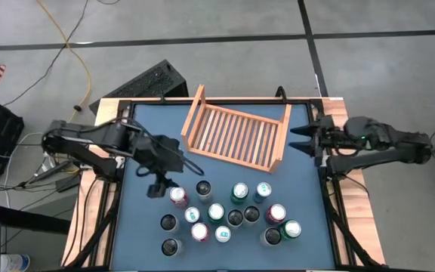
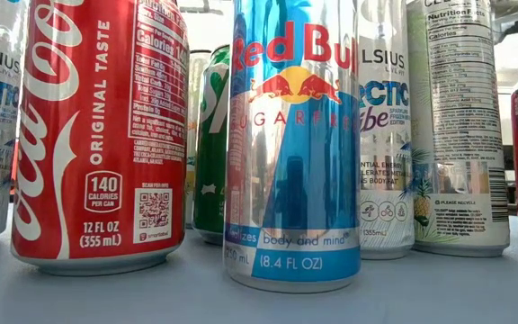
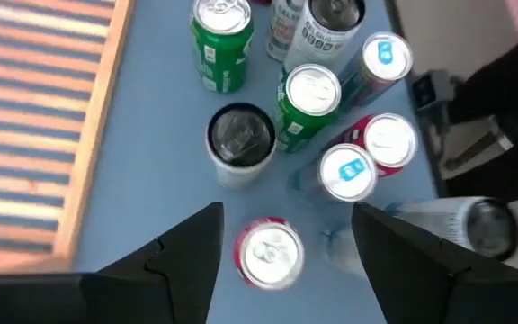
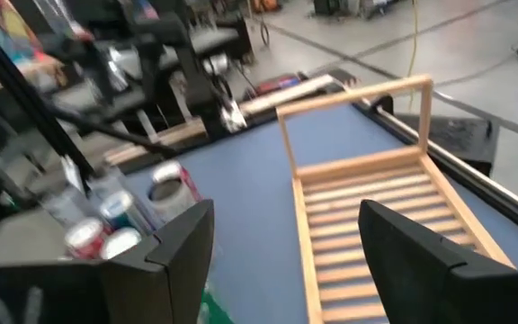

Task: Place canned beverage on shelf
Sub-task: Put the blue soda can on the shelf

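Now I am at the picking step: the shelf (image 1: pixel 236 134) lies empty in the upper middle of the high view, slightly turned, and all the cans (image 1: pixel 229 215) stand in a loose group on the blue table (image 1: pixel 142 227) in the lower middle of that frame, well apart from the shelf. My left gripper (image 1: pixel 162 181) hangs at the left edge of the group, and in the left wrist view its two dark fingers (image 3: pixel 183 256) stand open with a red can (image 3: pixel 268 254) seen from above between them, near the bottom centre of that picture; nothing is held. In the high view this red can (image 1: pixel 178 196) is the one at the upper left of the group. My right gripper (image 1: pixel 302 140) waits at the right side of the table, just beside the right board of the shelf, its fingers (image 4: pixel 174 252) also apart and empty. I judge the next move asks me to lower the left gripper straight around the red can, close on its body, and lift it clear. The black-topped can (image 3: pixel 239 144) stands near, so I must take care not to push it.
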